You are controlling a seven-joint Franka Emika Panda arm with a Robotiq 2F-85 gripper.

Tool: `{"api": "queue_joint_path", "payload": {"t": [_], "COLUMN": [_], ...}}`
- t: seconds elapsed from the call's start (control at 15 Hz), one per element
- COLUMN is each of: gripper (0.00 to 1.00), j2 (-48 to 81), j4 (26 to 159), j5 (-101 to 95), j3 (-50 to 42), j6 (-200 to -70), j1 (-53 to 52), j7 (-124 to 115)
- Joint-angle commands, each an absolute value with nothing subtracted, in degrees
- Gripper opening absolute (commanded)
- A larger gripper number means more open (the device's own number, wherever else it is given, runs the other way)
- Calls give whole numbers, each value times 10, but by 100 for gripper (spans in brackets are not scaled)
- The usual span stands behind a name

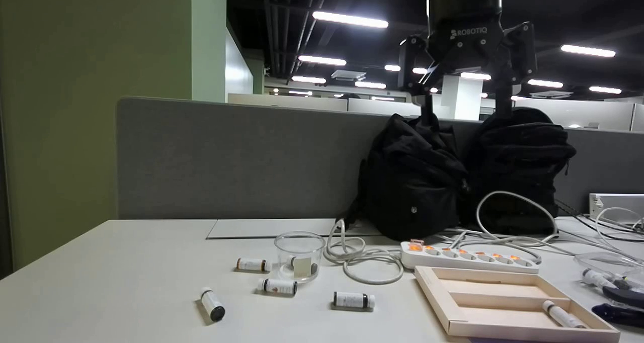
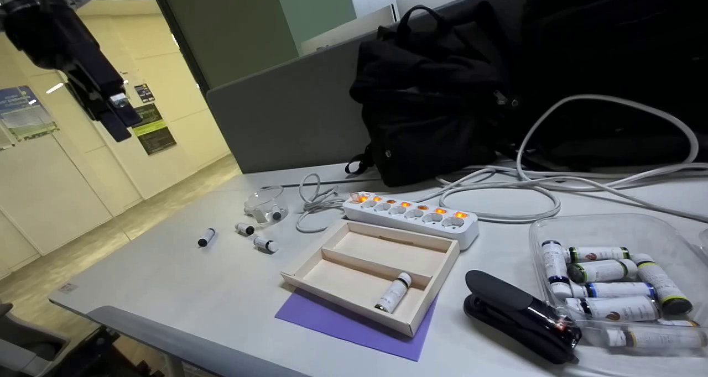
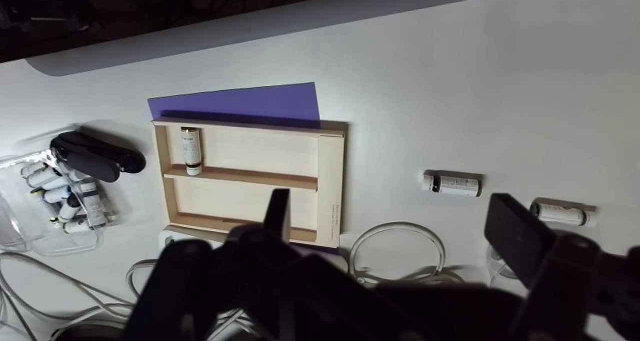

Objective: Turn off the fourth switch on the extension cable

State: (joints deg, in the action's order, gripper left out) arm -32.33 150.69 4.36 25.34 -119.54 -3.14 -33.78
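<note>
The extension cable (image 1: pixel 470 263) is a long white power strip on the table behind the wooden frame. It shows in an exterior view (image 2: pixel 406 223) with a row of small orange switches (image 2: pixel 440 211). Most switches glow brightly; two look dimmer. In the wrist view the strip (image 3: pixel 327 259) is mostly hidden behind my gripper, with only its ends showing and no switches visible. My gripper (image 1: pixel 465 110) is high above the table, well apart from the strip. It is open and empty, with its fingers wide apart in the wrist view (image 3: pixel 394 211).
A pale wooden frame (image 2: pixel 362 266) holding one bottle stands directly in front of the strip. White coiled cord (image 1: pixel 370 262), a clear cup (image 1: pixel 300 247) and loose bottles (image 1: pixel 353 300) lie beside it. Black backpacks (image 1: pixel 412 182) stand behind. A stapler (image 2: pixel 520 316) and bottle tray (image 2: pixel 614 219) are nearby.
</note>
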Motion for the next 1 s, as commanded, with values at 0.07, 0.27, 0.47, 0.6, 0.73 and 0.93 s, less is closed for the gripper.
{"api": "queue_joint_path", "payload": {"t": [0.07, 0.27, 0.47, 0.6, 0.73, 0.93], "gripper": [100, 100, 100, 100, 100, 100], "j2": [-319, -319, -306, -270, -219, -119], "j4": [1506, 1506, 1504, 1494, 1479, 1444], "j5": [31, 31, 21, -26, -83, -161], "j3": [235, 235, 234, 239, 234, 213], "j6": [-1195, -1195, -1220, -1272, -1341, -1428], "j1": [-50, -50, -44, -21, 9, 62], "j7": [-347, -347, -336, -337, -341, -354]}}
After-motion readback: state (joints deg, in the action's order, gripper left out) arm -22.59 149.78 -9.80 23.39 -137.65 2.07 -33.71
